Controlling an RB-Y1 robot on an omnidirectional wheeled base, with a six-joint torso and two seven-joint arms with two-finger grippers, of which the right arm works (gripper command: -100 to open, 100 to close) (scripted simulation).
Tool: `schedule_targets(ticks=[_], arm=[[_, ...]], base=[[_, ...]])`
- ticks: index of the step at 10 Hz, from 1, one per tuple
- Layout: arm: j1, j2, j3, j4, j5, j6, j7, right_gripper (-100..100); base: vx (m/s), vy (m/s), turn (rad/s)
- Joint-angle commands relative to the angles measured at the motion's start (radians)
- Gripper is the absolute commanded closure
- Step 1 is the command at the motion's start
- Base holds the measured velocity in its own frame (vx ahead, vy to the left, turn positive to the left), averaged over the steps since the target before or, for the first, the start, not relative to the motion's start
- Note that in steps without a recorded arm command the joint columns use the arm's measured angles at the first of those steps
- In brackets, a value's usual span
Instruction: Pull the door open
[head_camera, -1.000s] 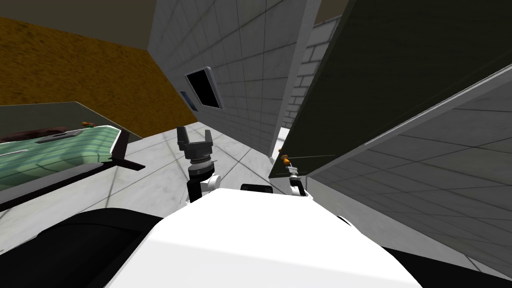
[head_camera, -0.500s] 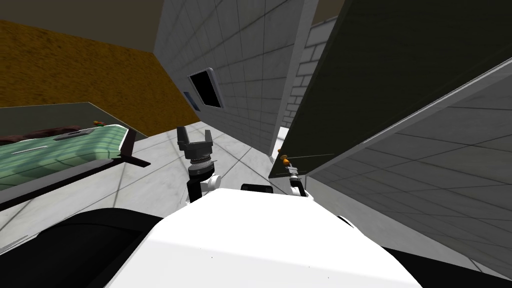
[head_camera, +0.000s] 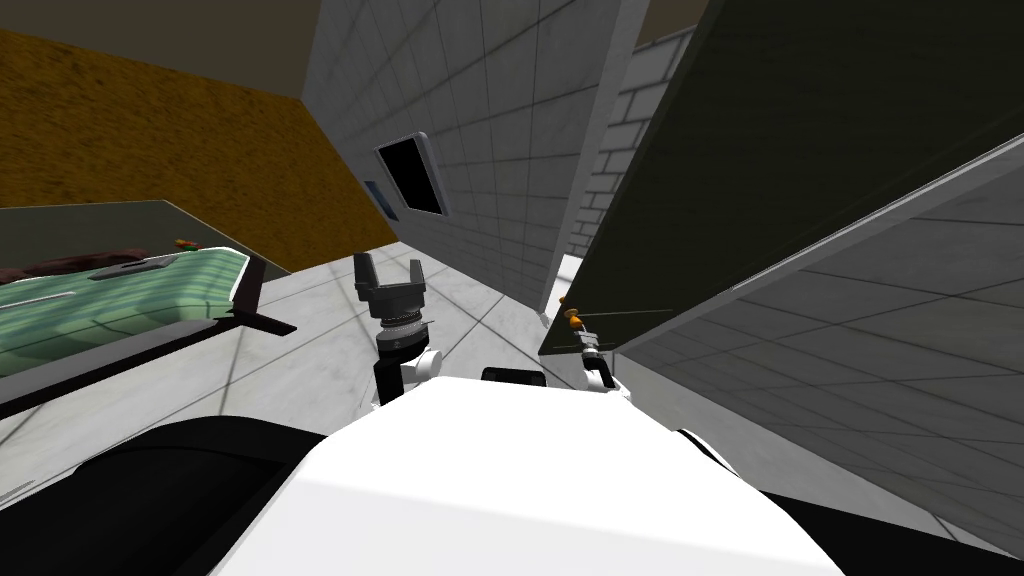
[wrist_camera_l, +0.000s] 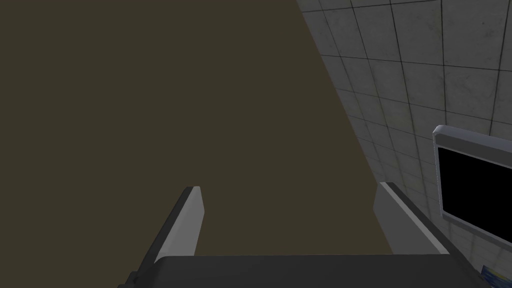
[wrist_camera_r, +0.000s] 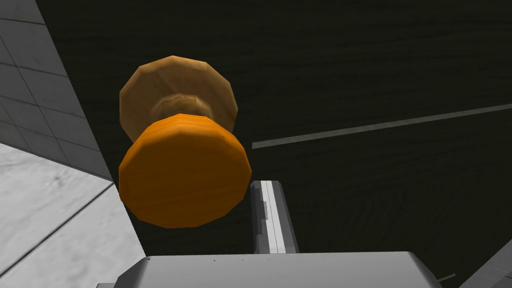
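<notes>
Nearest to us on the right, our right gripper (head_camera: 585, 342) (wrist_camera_r: 267, 184) is up against the dark door (head_camera: 800, 130) (wrist_camera_r: 375, 65), just beside the orange knob (head_camera: 572, 321) (wrist_camera_r: 185, 172). Its fingers (wrist_camera_r: 272, 215) look pressed together into one narrow strip. That strip touches the knob's right side and is not around the knob. The knob is round and faceted, standing off the door on a paler brown back plate (wrist_camera_r: 177, 90), near the door's left edge. Left of that, in front of us, our left gripper (head_camera: 390, 265) (wrist_camera_l: 289, 186) is raised over the floor with its jaws spread wide and nothing between them, well apart from the door. The floor (head_camera: 320, 350) is pale grey tile. Further left stands a green striped top (head_camera: 120, 300) on a dark frame, with small things on its far end that are too small to tell. The door's left edge stands clear of a grey tiled wall (head_camera: 500, 120), and a light brick wall (head_camera: 610, 150) shows in the gap. A black panel with a light frame (head_camera: 410, 178) is on the tiled wall. Far left is an orange-brown wall (head_camera: 150, 140).
</notes>
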Motion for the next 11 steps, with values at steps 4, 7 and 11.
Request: schedule_targets(ticks=[4, 7, 11], arm=[[0.000, 0.000, 0.000, 0.000, 0.000, 0.000, 0.000, 100], [0.000, 0.000, 0.000, 0.000, 0.000, 0.000, 0.000, 100], [0.026, -0.010, 0.064, -0.017, 0.036, -0.060, -0.028, -100]], base=[[0.006, -0.007, -0.005], [0.000, 0.000, 0.000], [-0.154, -0.080, 0.076]])
